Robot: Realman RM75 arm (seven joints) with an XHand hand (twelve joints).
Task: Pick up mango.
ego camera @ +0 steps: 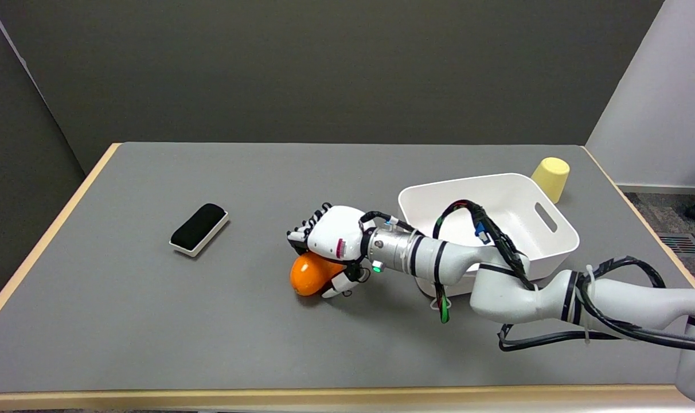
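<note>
Your right hand (328, 244) is covering the top of the mango (308, 275), so only the fruit's orange lower and left side is showing; the rest is hiding under the white palm. The fingertips on the far side are bunching into a dark cluster that is hard to read, and you cannot tell from here whether the mango is resting on the counter (152, 321) or is just clear of it. The arm is running out of the picture at the lower right, and its cables are looping across the near wall of the white bin (525, 229), hiding part of the bin's inside and its near corner.

A black-topped eraser block (199, 229) is lying well apart to the left of the hand, on the grey counter. The white bin is sitting just behind the forearm, to the right of the hand, with a slot handle showing in its right wall. A pale yellow cup (550, 178) is standing upside down just beyond the bin's far right corner.

The mango is lying near the middle of the counter, directly beneath your hand. The hand is wrapping it from above: fingers are curling over the far side, the thumb is pressing against the near right side, and the palm is sitting on top, so the hand is gripping the mango.
</note>
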